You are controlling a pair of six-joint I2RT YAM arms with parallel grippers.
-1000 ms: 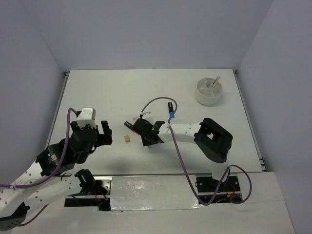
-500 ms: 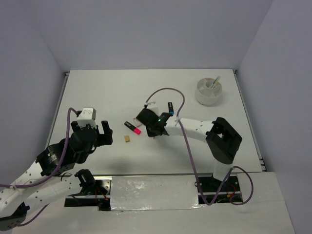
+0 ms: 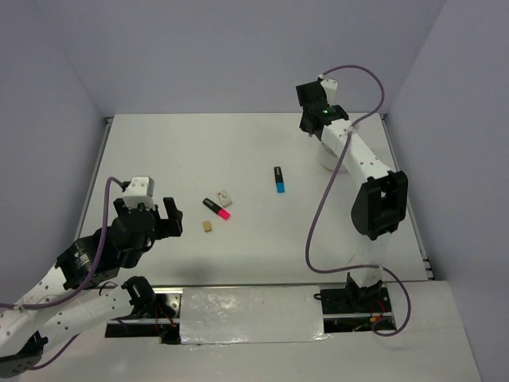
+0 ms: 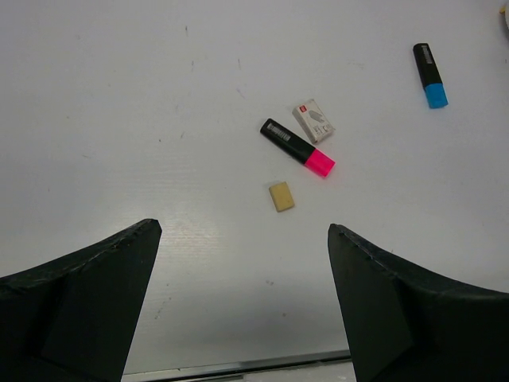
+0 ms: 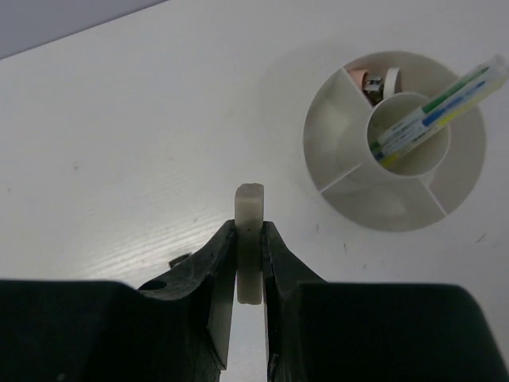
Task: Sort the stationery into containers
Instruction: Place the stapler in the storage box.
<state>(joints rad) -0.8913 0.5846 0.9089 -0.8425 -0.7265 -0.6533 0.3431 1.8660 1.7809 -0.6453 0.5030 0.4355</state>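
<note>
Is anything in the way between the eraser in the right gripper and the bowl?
Nothing visible. The right gripper holds the white eraser beside the bowl, with only bare table between them.

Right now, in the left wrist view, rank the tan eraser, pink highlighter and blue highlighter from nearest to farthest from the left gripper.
1. Tan eraser, just ahead of the left gripper.
2. Pink highlighter, just beyond it.
3. Blue highlighter, far upper right.
</note>
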